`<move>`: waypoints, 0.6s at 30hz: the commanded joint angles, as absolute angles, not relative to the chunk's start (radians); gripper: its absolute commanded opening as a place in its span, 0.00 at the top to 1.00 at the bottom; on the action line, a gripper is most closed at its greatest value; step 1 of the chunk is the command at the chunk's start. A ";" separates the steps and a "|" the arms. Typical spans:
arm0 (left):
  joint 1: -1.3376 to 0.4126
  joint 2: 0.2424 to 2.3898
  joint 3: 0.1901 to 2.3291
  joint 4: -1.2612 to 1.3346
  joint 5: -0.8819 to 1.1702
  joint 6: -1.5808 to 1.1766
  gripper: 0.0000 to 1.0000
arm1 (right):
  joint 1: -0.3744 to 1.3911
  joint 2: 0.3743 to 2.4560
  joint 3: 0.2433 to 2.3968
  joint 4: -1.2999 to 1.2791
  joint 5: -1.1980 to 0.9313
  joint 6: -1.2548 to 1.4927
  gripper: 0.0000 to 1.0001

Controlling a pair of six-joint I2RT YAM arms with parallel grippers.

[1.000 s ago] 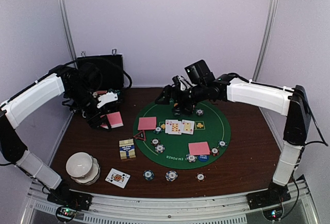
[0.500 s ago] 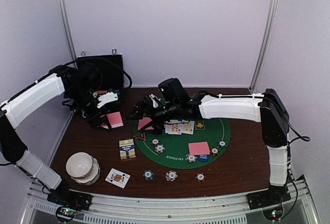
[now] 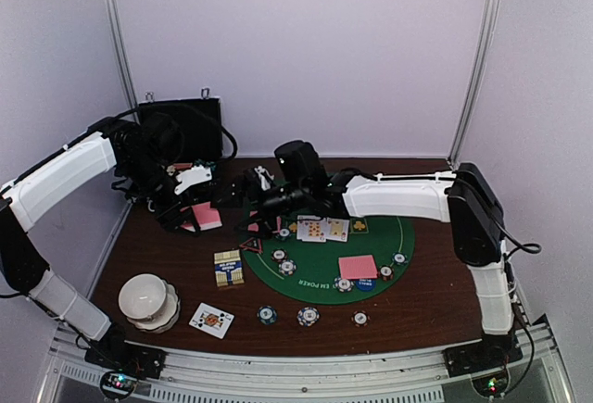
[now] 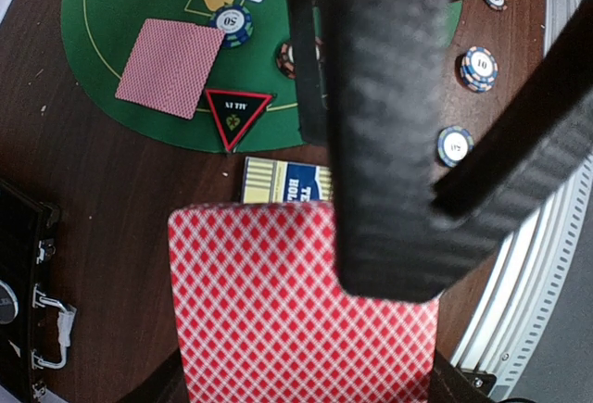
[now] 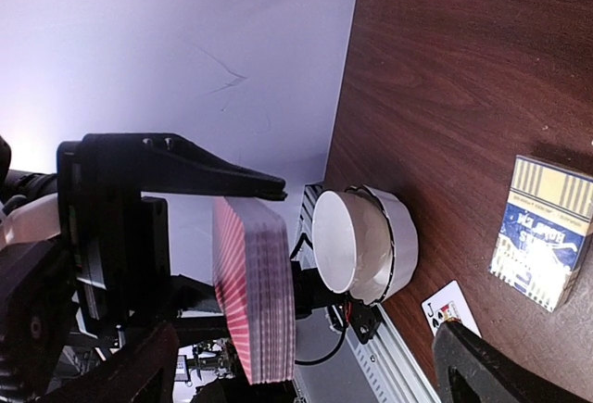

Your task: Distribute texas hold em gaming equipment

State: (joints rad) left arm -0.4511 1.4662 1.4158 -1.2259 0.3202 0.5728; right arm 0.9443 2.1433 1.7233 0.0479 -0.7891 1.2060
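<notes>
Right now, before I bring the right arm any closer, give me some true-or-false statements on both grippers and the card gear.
1. The left gripper is shut on the pink-backed deck of playing cards. True.
2. The right gripper is shut. False: it is open and empty, facing the deck.
3. The blue-and-yellow card box lies on the round green felt mat. False: it lies on the brown wooden table, just off the mat.
4. The red-black triangle marker lies at the mat's edge. True.

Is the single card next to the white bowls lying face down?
No, the card beside the white bowl stack lies face up, showing its picture side.
</notes>
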 commanded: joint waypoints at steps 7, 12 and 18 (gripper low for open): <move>-0.446 1.466 1.450 -1.191 0.352 0.575 1.00 | 0.966 2.249 1.842 0.145 -0.835 1.282 0.00; -0.447 1.467 1.451 -1.192 0.353 0.576 1.00 | 0.977 2.287 1.881 0.160 -0.854 1.302 0.01; -0.446 1.464 1.451 -1.191 0.357 0.573 1.00 | 0.976 2.314 1.900 0.138 -0.866 1.307 0.02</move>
